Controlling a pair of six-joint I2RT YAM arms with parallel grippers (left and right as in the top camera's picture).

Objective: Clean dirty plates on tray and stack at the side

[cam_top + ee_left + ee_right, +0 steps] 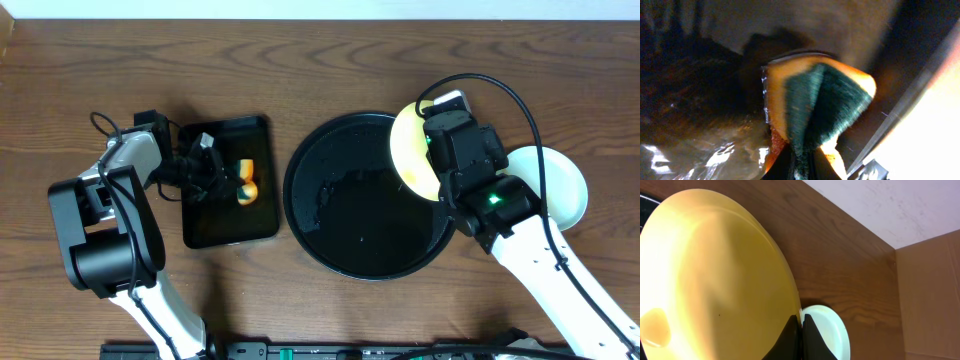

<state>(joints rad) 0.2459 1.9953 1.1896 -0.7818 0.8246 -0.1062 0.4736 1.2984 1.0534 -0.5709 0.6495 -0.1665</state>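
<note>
While the right end effector (801,330) was clenched on the rim of the pale yellow plate (715,275), that plate stood tilted on edge over the 2 o'clock rim of the round tray (370,235), apparently lifted off its floor. Step in hand, by judgement: wiping of the last plate, since the tray otherwise showed only wet streaks. Left end effector (800,165): grasping a sponge (815,100), orange body with a green scouring face, above the rectangular tray (215,225) at 9 o'clock of the round tray, well apart from the plate. Next move, by judgement: the sponge would need letting go in the rectangular tray, with the right grip firm on the plate. Mint-white plate (560,185): lay flat on the desk (300,60) at 3 o'clock of the round tray, near the yellow one; whether one plate or two stacked could not be told. Desk: dark brown wood grain. Room: a pale wall (880,205) ran behind the desk, and cardboard (930,300) stood at its far right corner.
</note>
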